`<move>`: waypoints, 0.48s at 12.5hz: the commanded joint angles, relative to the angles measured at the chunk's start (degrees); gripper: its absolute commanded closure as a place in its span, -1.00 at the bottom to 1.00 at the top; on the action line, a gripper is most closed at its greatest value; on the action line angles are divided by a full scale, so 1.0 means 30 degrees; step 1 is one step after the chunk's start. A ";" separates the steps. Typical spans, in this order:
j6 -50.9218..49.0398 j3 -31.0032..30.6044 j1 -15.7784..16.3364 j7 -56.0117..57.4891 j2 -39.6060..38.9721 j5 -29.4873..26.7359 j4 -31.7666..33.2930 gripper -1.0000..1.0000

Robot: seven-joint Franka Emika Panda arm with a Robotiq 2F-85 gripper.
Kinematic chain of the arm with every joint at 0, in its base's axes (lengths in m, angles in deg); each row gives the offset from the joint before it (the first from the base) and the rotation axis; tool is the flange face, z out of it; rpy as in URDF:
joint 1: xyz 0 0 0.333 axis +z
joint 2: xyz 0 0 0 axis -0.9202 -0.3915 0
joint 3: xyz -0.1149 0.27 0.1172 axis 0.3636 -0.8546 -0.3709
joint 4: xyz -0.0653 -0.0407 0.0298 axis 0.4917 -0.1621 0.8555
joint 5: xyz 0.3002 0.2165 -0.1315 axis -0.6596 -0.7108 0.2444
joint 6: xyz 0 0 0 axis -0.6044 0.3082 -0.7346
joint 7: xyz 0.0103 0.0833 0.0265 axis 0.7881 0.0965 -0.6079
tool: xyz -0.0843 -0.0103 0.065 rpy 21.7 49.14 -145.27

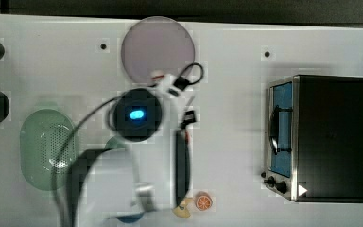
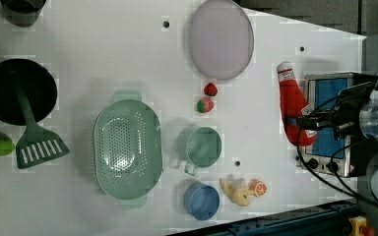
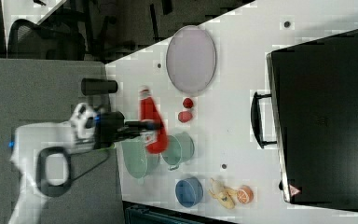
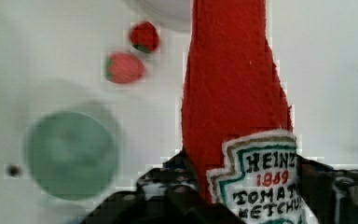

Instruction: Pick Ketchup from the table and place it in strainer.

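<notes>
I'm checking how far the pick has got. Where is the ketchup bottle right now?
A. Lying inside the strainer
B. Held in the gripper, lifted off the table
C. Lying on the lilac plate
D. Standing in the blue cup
B: the gripper is clamped on the ketchup bottle in mid-air, and the strainer holds nothing.

The top view looks straight down on the white bench point(image 1: 231, 94) from high above, the arm partly covering its middle. The left view also looks down, from farther off and a little slanted, taking in the strainer point(image 2: 127, 147) and the lilac plate point(image 2: 220, 38). The right view looks from a steeper slant across one bench edge, sharing that plate point(image 3: 190, 59) and the black box point(image 3: 324, 116). The wrist view sits very near the Ketchup point(image 4: 235, 107), facing down onto the bench.
</notes>
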 commanded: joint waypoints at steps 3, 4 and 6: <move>-0.0633 -0.3949 0.1422 -0.7544 -0.0777 -0.1815 -0.0797 -0.25; -0.0425 -0.4711 0.1553 -0.8753 -0.1029 -0.1816 -0.0820 -0.25; 0.0061 -0.6137 0.1727 -1.0980 -0.1785 -0.1824 -0.0931 -0.25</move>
